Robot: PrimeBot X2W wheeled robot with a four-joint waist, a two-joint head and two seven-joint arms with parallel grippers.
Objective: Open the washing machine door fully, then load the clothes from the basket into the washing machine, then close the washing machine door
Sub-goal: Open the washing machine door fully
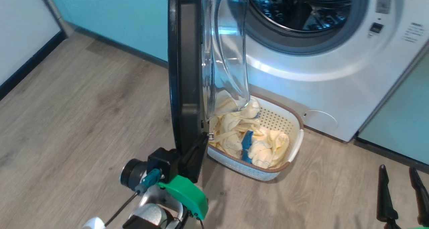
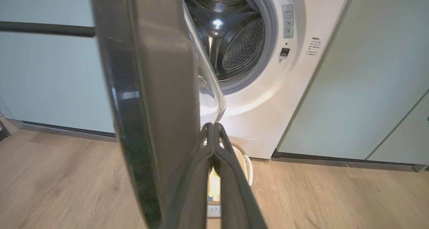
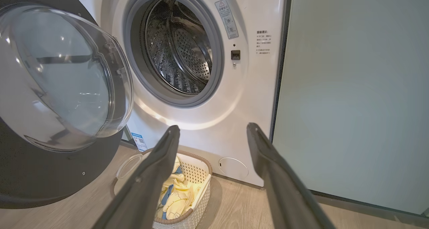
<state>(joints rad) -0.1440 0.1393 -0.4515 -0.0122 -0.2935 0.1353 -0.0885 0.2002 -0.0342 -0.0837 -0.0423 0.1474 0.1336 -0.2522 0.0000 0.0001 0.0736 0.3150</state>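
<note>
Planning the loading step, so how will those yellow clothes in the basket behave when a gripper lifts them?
Probably floppy: the clothes lie crumpled in soft folds, so they should drape and dangle. Likely light too, since they look thin. They're heaped together in the basket, so one pinch may drag up several.

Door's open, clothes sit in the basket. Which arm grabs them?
Likely right. The right gripper is open and free with the clothes low to its left; the left gripper is shut at the washing machine door edge.

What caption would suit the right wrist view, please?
Open right end effector facing white washing machine, round black door open.
</note>
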